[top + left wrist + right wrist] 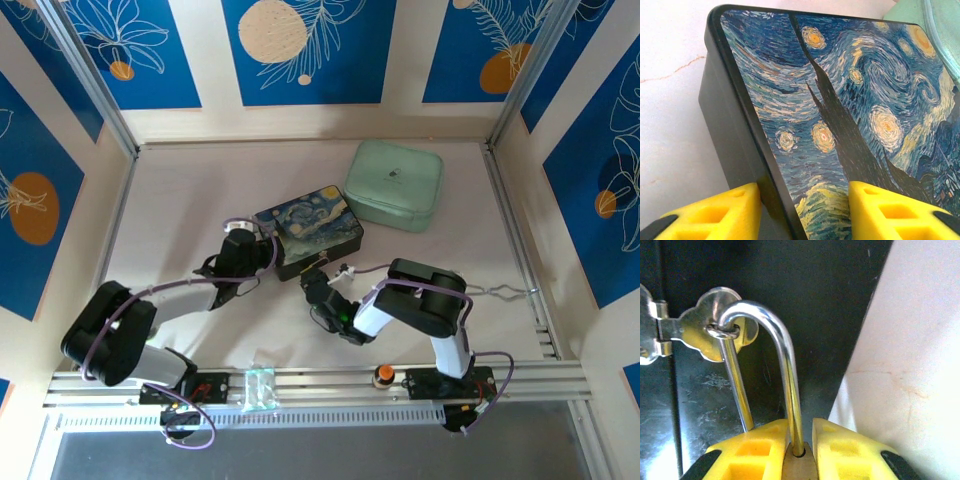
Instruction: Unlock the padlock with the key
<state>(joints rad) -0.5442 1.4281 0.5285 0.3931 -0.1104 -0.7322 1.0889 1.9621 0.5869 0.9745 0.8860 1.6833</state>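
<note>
The padlock [800, 466] hangs on the front of the dark starry-night box [310, 228]. Its silver shackle [785, 355] passes through the metal hasp [705, 335]. My right gripper [801, 427] is shut on the padlock's brass body, one yellow finger on each side, low at the box's near side [315, 288]. My left gripper [805, 192] straddles the box's left corner [840, 100]: one pad against the black side wall, the other over the painted lid. In the top view the left gripper [262, 250] sits at the box's left end. The key is hidden.
A mint-green case [395, 185] lies behind and right of the box. An orange-red knob [383, 376] and a clear plastic piece [260, 388] sit on the front rail. A thin wire piece [500, 292] lies right of the right arm. Walls close in the table.
</note>
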